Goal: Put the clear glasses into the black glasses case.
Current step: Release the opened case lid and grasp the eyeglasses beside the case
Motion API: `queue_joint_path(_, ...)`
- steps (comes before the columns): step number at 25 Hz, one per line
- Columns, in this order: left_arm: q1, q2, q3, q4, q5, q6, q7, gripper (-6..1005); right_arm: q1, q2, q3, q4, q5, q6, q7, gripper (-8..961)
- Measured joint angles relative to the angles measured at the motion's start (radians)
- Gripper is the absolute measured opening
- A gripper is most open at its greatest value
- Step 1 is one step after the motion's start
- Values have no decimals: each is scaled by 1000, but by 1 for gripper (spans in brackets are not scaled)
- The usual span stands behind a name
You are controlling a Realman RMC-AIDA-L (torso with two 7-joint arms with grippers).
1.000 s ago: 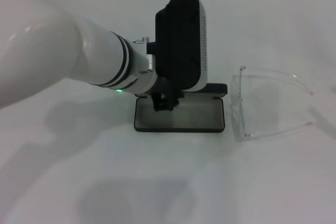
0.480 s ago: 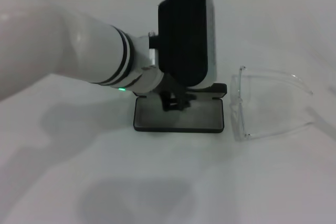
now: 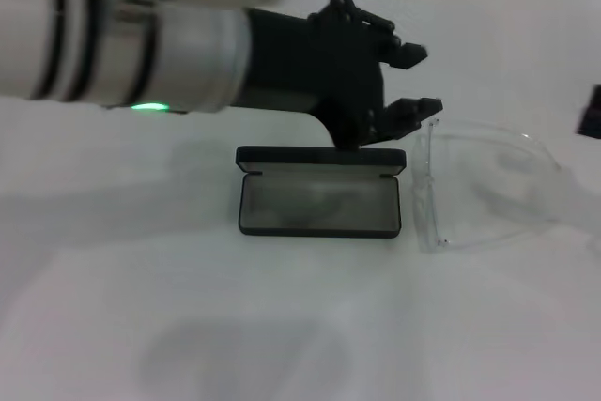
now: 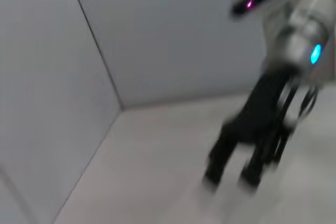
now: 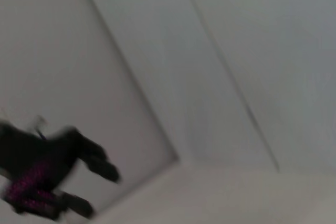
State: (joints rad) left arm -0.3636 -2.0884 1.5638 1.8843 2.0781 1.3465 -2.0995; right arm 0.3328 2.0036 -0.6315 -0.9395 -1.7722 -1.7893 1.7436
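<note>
Clear glasses (image 3: 479,185) lie on the white bench (image 3: 300,326) in the head view, arms unfolded, just to the right of the black glasses case (image 3: 319,199) and apart from it. That case sits open near the middle of the bench, its grey inside facing up and its lid (image 3: 321,159) standing along the far edge. Above and behind the lid hangs the left hand (image 3: 423,82), reaching in from the left on a white arm; its two dark fingers (image 3: 406,52) are spread apart with nothing between them, and the lower fingertip is high above the bench, appearing near the far corner of the glasses. At the far right edge a small dark shape (image 3: 592,112) shows, too little to name.

From the left wrist, a blurred view takes in grey walls and the right hand (image 4: 231,179) farther off, fingers parted, hanging low over the bench.

From the right wrist, blurred wall panels fill the picture, with the left hand (image 5: 100,190) in the corner, released.
</note>
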Motion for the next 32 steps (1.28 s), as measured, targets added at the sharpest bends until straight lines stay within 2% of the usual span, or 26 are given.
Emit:
queue_joint_path(2,37,0,-76,-34,-131,39,53,419,27,1,-68,-105,-57,11,153,689)
queue_joint_path(5,80,0,-195,-129,-318,121,140,417,76,-1,-179,-286,-177,36,412,689)
queue_joint_path(8,98,1,-336,-300,-507,250,248,416,139,-4,-258,-377,-313,66,601,689)
queue_joint_path(11,86,5,-496,-526,-664,418,369,414,251,-11,-312,-379,-434,61,748,689)
queue_joint_path(13,66,15,-597,-682,-722,512,442,412,324,-13,-352,-363,-508,57,817,690)
queue_joint_path(15,51,29,-660,-815,-737,564,507,412,380,-12,-390,-356,-578,54,873,690)
queue_joint_path(16,46,36,-676,-874,-739,577,540,412,428,-9,-423,-346,-628,45,923,690)
queue_joint_path(20,42,53,-690,-1013,-732,591,653,411,505,-3,-470,-288,-702,25,983,690)
queue_joint_path(25,49,46,-688,-1055,-725,592,715,411,592,16,-539,-134,-797,65,1000,689)
queue_joint_path(32,46,42,-690,-1092,-705,594,758,411,657,16,-562,15,-797,168,992,673)
